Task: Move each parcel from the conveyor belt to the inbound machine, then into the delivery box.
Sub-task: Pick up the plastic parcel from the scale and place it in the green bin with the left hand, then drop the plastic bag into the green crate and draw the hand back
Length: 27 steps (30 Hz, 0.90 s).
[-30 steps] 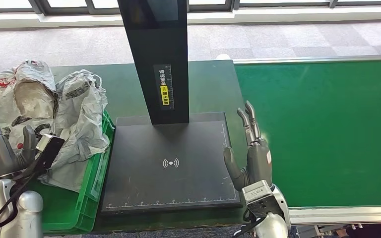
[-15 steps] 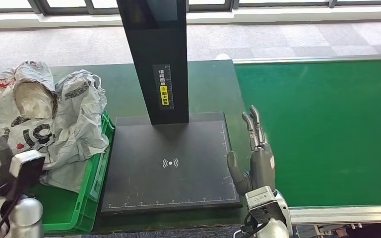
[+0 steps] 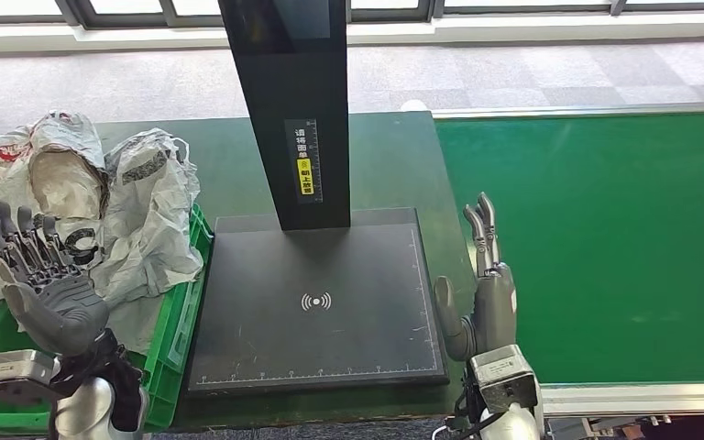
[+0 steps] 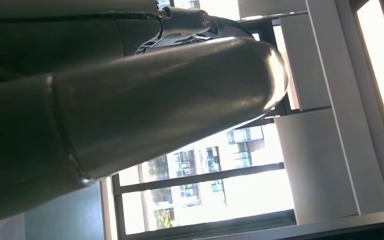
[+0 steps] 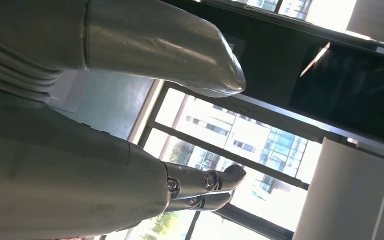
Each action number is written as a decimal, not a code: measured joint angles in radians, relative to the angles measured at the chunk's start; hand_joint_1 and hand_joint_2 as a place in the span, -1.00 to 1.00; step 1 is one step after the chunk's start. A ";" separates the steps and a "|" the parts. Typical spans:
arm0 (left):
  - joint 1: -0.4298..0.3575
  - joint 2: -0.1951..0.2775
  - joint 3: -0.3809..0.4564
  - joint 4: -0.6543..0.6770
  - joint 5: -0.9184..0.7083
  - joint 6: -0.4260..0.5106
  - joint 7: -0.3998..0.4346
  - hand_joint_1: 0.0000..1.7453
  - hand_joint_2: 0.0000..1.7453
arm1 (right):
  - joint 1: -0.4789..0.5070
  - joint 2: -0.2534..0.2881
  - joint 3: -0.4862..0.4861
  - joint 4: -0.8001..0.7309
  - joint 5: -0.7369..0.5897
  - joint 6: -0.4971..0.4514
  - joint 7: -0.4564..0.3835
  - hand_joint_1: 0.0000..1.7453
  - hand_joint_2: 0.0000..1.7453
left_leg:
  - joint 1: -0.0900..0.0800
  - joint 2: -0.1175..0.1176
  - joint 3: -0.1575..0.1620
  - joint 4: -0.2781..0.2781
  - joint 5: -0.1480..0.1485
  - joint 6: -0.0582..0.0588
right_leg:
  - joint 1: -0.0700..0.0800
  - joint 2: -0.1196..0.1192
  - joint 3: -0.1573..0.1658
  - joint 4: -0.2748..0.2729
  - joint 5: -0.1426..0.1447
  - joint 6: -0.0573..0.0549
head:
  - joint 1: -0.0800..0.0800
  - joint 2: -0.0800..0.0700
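Several grey and white bagged parcels lie heaped in the green delivery box at the left. The black inbound machine has a flat scan plate with a tall post; nothing lies on the plate. The green conveyor belt at the right carries no parcel in view. My left hand is raised palm up over the box's near end, fingers spread, holding nothing. My right hand stands upright between the plate and the belt, fingers straight and empty. The wrist views show my left hand and right hand against windows.
A dark green table lies under the machine. The belt's metal rim runs along the near edge. Grey carpet floor and a window wall lie beyond the table.
My left hand has turned over from back-up to palm-up and risen above the box's near end. My right hand has drifted slightly to the right and toward me.
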 joint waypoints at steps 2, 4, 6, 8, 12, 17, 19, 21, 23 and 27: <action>0.000 -0.003 -0.004 0.001 0.000 -0.001 0.000 -1.00 -1.00 | 0.000 0.000 0.000 0.000 0.000 0.000 -0.001 -1.00 -1.00 | 0.000 0.000 0.000 0.000 0.000 0.000 | 0.000 0.000 0.000 0.000 0.000 0.000 | 0.000 0.000; 0.000 -0.005 -0.005 0.002 0.000 -0.002 0.000 -1.00 -1.00 | 0.000 0.000 -0.001 0.000 0.000 0.000 -0.001 -1.00 0.00 | 0.000 0.000 0.000 0.000 0.000 0.000 | 0.000 0.000 0.000 0.000 0.000 0.000 | 0.000 0.000; 0.000 -0.006 -0.008 0.003 0.012 -0.025 0.000 -1.00 -1.00 | 0.000 0.000 -0.001 -0.001 -0.002 0.000 -0.001 -1.00 0.00 | 0.000 0.000 0.000 0.000 0.000 0.000 | 0.000 0.000 0.000 0.000 0.000 0.000 | 0.000 0.000; 0.000 -0.007 -0.016 0.009 0.059 -0.134 0.002 -1.00 -1.00 | 0.000 0.000 -0.003 -0.001 -0.009 0.000 -0.002 -1.00 -1.00 | 0.000 0.000 0.000 0.000 0.000 0.000 | 0.000 0.000 0.000 0.000 0.000 0.000 | 0.000 0.000; -0.014 -0.008 -0.066 0.067 0.131 -0.499 0.008 -1.00 -1.00 | -0.001 0.000 -0.012 -0.001 -0.032 0.012 -0.013 -1.00 -1.00 | 0.000 -0.001 0.000 0.000 0.000 0.000 | -0.002 0.000 0.000 0.000 0.000 0.001 | 0.000 0.000; -0.055 -0.007 -0.143 0.184 0.102 -0.680 0.005 -1.00 -1.00 | -0.002 0.000 -0.017 -0.001 -0.035 0.022 -0.036 -1.00 -1.00 | -0.002 0.000 0.000 0.000 0.000 0.001 | -0.002 0.000 0.000 0.000 0.001 0.002 | 0.000 0.000; -0.066 -0.006 -0.165 0.215 0.092 -0.714 0.002 -1.00 -1.00 | -0.002 0.000 -0.017 -0.001 -0.019 0.020 -0.045 -1.00 -1.00 | -0.002 0.000 0.000 0.000 0.000 0.001 | -0.002 0.000 0.000 0.000 0.001 0.002 | 0.000 0.000; -0.073 -0.005 -0.182 0.241 0.082 -0.729 0.001 -1.00 -1.00 | -0.002 0.000 -0.017 -0.001 -0.011 0.016 -0.048 -1.00 -1.00 | -0.002 0.000 0.000 0.000 0.000 0.001 | -0.002 0.000 0.000 0.000 0.001 0.002 | 0.000 0.000; -0.081 -0.004 -0.190 0.267 0.074 -0.732 0.000 -1.00 -1.00 | -0.003 0.000 -0.017 -0.001 -0.013 0.013 -0.048 -1.00 -1.00 | -0.002 0.000 0.000 0.000 0.000 0.001 | -0.002 0.000 0.000 0.000 0.001 0.002 | 0.000 0.000; -0.108 -0.004 -0.192 0.316 0.060 -0.733 0.000 -1.00 -1.00 | -0.014 0.000 -0.017 -0.001 -0.017 0.014 -0.050 -1.00 -1.00 | -0.002 0.000 0.000 0.000 0.000 0.001 | -0.002 0.000 0.000 0.000 0.001 0.002 | 0.000 0.000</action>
